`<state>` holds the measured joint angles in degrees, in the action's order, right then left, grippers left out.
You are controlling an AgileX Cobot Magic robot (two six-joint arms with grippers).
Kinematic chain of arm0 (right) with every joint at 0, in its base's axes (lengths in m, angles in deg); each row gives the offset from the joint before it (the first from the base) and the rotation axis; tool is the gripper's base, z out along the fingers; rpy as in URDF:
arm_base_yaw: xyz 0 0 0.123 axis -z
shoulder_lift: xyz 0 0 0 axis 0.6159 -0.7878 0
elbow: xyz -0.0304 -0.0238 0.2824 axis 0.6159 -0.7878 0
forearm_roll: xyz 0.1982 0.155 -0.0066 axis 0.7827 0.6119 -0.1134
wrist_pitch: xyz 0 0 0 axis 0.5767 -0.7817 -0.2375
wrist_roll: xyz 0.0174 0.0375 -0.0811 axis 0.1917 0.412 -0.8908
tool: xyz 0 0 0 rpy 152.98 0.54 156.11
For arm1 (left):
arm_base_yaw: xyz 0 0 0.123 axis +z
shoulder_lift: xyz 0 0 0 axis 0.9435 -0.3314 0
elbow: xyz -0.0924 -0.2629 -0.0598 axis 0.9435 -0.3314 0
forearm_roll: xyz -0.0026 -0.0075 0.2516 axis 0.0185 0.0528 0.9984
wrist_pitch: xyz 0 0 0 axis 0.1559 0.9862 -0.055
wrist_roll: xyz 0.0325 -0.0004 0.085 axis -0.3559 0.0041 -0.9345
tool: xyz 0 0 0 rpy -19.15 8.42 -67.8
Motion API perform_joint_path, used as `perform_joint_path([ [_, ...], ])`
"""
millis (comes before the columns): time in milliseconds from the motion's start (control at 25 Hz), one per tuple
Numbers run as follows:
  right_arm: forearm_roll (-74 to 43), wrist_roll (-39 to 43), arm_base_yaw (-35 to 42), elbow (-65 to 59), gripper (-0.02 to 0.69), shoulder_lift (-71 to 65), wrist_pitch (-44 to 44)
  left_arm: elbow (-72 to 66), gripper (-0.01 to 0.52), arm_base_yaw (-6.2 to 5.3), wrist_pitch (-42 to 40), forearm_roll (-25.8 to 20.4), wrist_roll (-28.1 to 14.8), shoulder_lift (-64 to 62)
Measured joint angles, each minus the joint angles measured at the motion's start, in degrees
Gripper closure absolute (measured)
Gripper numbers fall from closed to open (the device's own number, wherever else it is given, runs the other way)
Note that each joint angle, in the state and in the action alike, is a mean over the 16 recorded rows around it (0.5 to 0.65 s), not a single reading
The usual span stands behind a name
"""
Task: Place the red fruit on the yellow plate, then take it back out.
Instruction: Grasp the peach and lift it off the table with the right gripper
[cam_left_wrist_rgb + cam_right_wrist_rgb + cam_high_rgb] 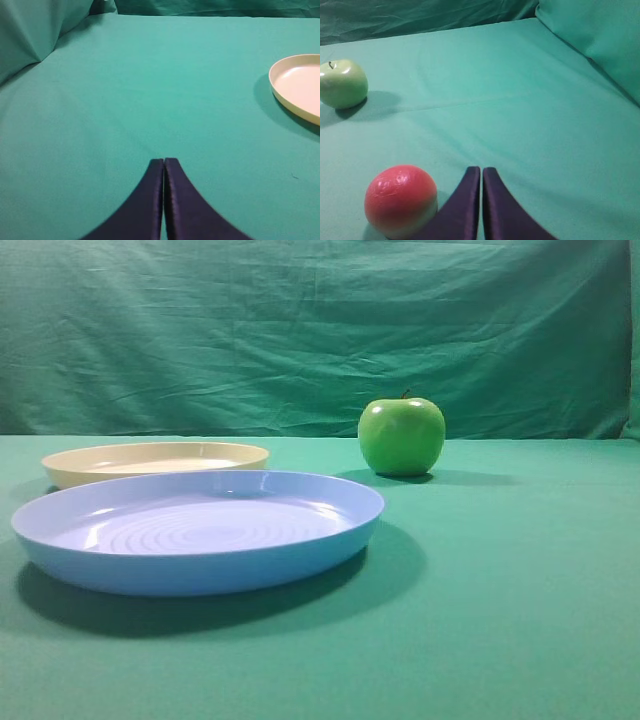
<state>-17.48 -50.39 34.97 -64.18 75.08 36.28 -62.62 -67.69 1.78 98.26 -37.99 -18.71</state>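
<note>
The red fruit (400,201) was seen at the lower left of the right wrist view, just beside the clenched, empty right gripper (481,172), perhaps touching. The left gripper (163,162) was likewise clenched. The yellow plate (62,466) was shown behind a blue plate (200,570).

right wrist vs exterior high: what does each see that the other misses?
Only right wrist: the red fruit lying on the cloth just left of the right claw, whose fingers are closed together and hold nothing.

Only exterior high: the yellow plate, empty as far as its low angle shows, and the light-blue plate in front of it. No claw appears there.

Both: the green apple with its stem, standing on the green tablecloth, and the draped green backdrop behind.
</note>
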Motion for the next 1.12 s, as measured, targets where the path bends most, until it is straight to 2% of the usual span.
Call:
perform_joint_path([
  [1120, 0.0, 0.0, 0.0, 0.0, 0.665, 0.0, 0.2, 0.0, 0.514, 0.00, 0.0, 0.0, 0.0, 0.0],
])
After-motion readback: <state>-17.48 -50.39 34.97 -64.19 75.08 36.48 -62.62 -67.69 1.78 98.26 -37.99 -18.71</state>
